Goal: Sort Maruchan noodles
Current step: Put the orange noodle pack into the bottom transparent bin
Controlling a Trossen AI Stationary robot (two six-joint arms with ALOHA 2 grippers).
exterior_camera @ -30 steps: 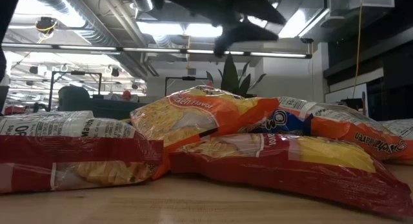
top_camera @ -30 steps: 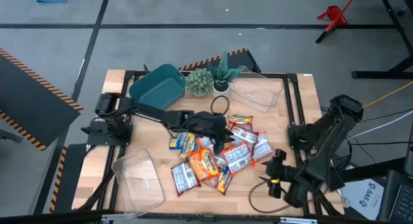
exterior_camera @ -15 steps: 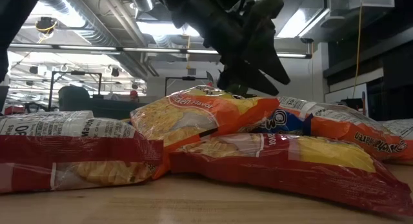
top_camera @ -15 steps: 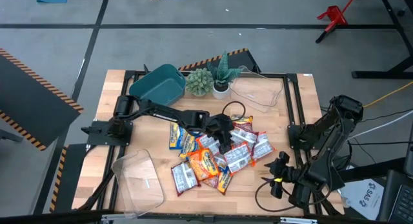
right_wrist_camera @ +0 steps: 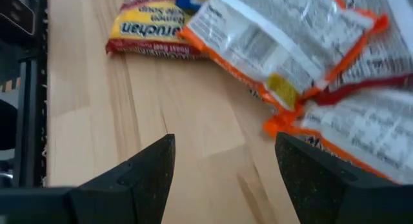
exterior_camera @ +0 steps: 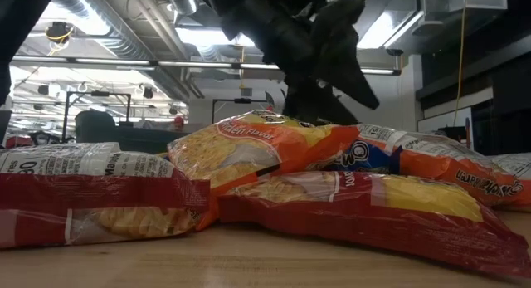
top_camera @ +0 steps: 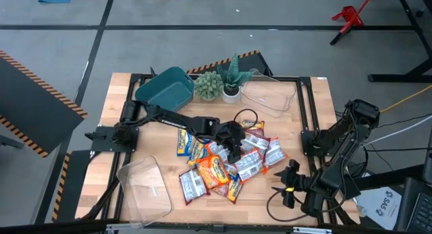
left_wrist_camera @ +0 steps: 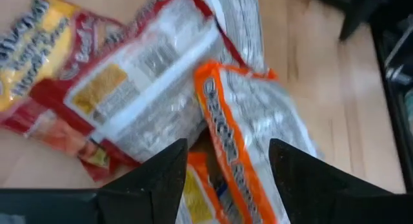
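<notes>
Left gripper (top_camera: 233,148) now lower, over noodles (top_camera: 226,163).

The left gripper (top_camera: 233,148) covers part of the noodle packets (top_camera: 223,160) beneath it. In the low view its arm is cut off above. Packet labels blur in both wrist views, with their edges cropped.

Both arms are built of dark, near-black jointed segments. A looped black cable is seen beside the left gripper (top_camera: 233,141). A small yellow marking is carried near the right gripper (top_camera: 287,183), and its fingers are dark, wedge-shaped.
</notes>
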